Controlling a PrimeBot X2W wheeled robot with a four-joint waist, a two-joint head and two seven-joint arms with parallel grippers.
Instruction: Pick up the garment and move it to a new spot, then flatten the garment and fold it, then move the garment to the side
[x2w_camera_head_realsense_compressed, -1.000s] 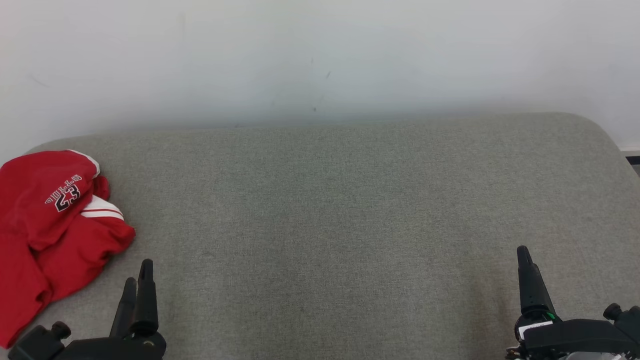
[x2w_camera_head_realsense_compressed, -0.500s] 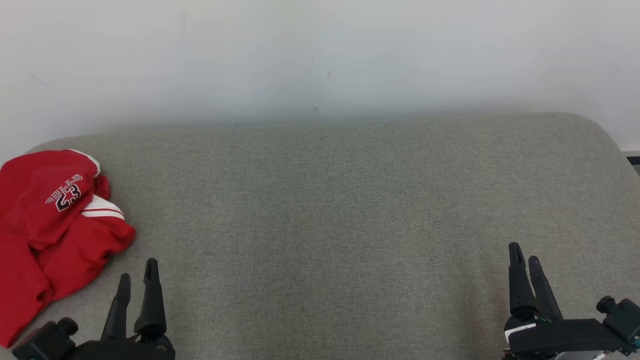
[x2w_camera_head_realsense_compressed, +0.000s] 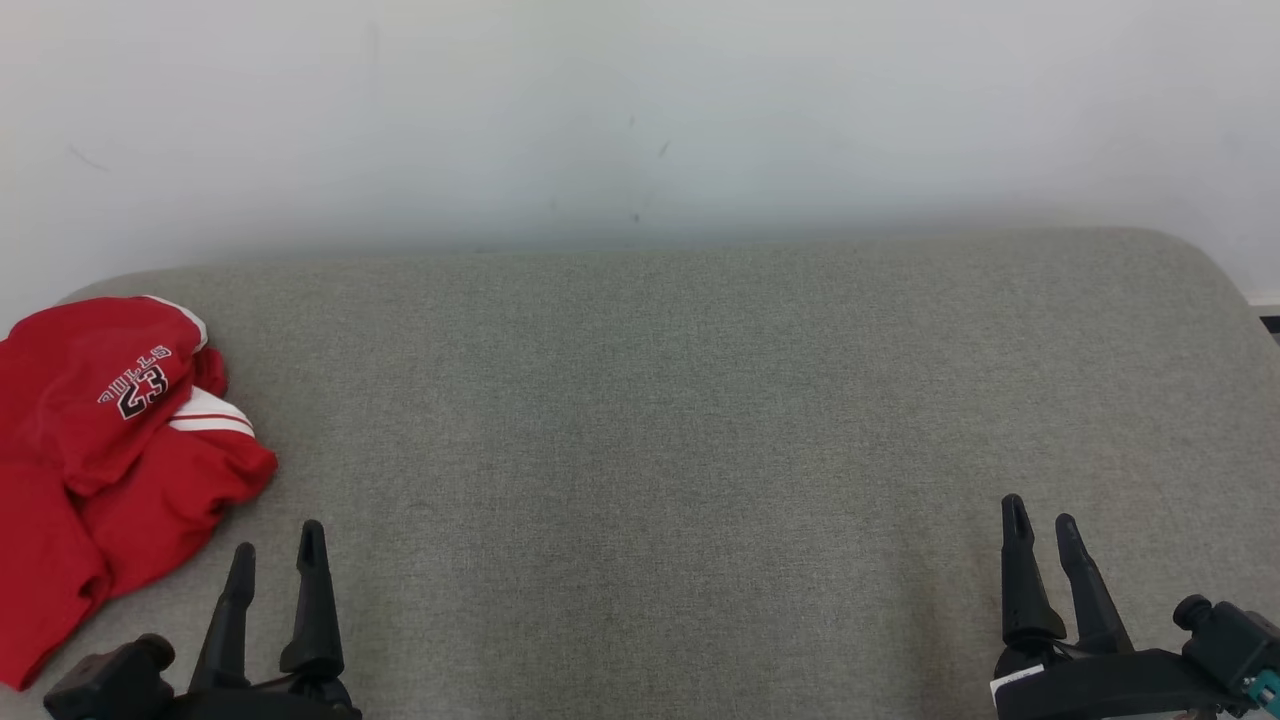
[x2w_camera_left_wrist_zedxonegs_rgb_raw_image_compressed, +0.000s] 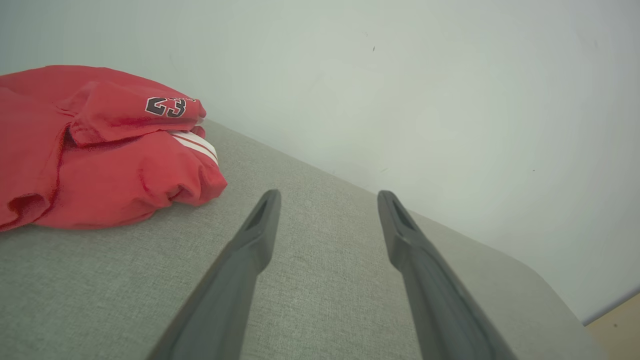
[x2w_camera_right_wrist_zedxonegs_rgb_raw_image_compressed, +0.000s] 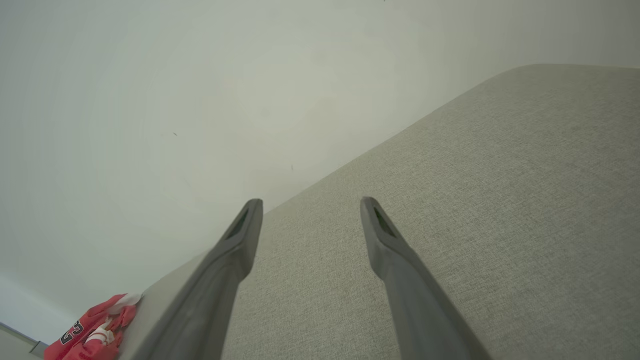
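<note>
A crumpled red garment (x2w_camera_head_realsense_compressed: 90, 470) with white stripes and the number 23 lies at the far left of the grey padded surface (x2w_camera_head_realsense_compressed: 660, 420). In the left wrist view the garment (x2w_camera_left_wrist_zedxonegs_rgb_raw_image_compressed: 95, 155) sits up and left of the fingers. My left gripper (x2w_camera_head_realsense_compressed: 277, 535) stands open just right of the garment's near end, not touching it, with nothing between its fingers. Far off at the lower right, my right gripper (x2w_camera_head_realsense_compressed: 1040, 510) is open and empty too. The right wrist view catches the garment (x2w_camera_right_wrist_zedxonegs_rgb_raw_image_compressed: 90, 332) small in its bottom left corner.
A plain white wall (x2w_camera_head_realsense_compressed: 640, 120) rises directly behind the grey surface. The surface's rounded right corner (x2w_camera_head_realsense_compressed: 1200, 260) drops off toward a strip of floor (x2w_camera_left_wrist_zedxonegs_rgb_raw_image_compressed: 617, 325).
Both grippers have turned, so each one's two fingers now stand side by side and apart. The right gripper has drifted a little left. The garment lies unmoved.
</note>
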